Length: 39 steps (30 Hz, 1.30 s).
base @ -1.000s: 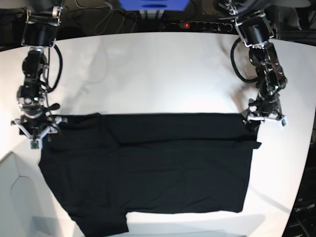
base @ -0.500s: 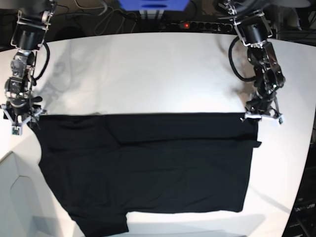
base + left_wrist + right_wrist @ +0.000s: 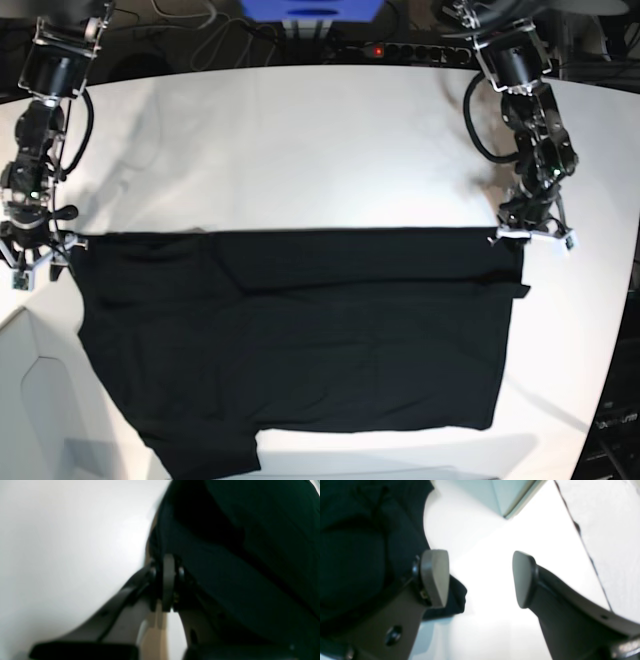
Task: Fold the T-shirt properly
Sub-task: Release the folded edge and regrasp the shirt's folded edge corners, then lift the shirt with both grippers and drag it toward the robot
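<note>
T-shirt (image 3: 300, 340): black, lies flat on the white worktop (image 3: 300, 140).
Handling: judged light, limp, non-fragile; take corners and edges.
Left tool (image 3: 533, 235): pinched closed on the T-shirt's far corner.
Right tool (image 3: 480, 580): jaws wide, empty, just beside the T-shirt's opposite far corner.

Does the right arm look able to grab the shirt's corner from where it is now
Probably yes. The right gripper is open at the T-shirt edge, one finger beside the cloth, bare table around it, nothing in the way.
</note>
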Each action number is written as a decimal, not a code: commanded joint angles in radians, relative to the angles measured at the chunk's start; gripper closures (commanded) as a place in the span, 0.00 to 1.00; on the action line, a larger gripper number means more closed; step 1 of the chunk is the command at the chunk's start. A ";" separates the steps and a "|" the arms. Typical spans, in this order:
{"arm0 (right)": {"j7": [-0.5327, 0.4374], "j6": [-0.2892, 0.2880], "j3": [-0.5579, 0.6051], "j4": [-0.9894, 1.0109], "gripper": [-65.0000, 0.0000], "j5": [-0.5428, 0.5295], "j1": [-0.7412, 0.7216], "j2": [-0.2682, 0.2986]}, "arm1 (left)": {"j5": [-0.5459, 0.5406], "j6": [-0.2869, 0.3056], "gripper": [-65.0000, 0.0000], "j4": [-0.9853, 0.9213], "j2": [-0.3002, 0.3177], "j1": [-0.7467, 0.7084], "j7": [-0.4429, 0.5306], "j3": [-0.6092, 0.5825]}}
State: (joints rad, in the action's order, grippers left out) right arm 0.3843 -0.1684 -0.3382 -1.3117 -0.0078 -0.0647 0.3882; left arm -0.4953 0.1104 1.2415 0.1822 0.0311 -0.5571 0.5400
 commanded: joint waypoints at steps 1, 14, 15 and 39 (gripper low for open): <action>-0.020 0.003 -0.006 -0.013 0.38 0.001 -0.011 0.012 | 0.005 -0.001 1.00 0.013 0.010 0.008 -0.002 0.004; -0.029 0.003 0.023 0.126 0.38 0.001 -0.016 -0.031 | 0.005 -0.002 1.00 0.013 0.012 -0.006 -0.002 0.005; -0.029 0.003 0.023 0.136 0.38 0.001 -0.016 -0.031 | 0.005 -0.002 1.00 0.013 0.012 -0.006 -0.002 0.005; -0.020 -0.270 0.017 -0.007 1.00 0.001 0.130 -0.028 | -0.001 -0.005 1.00 0.163 0.012 -0.118 -0.002 0.007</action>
State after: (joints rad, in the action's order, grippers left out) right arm 0.3614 -0.4202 -0.3195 -1.3102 -0.0059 0.0731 0.3473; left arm -0.4873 0.0978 1.3834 0.1818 -0.0963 -0.5777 0.5423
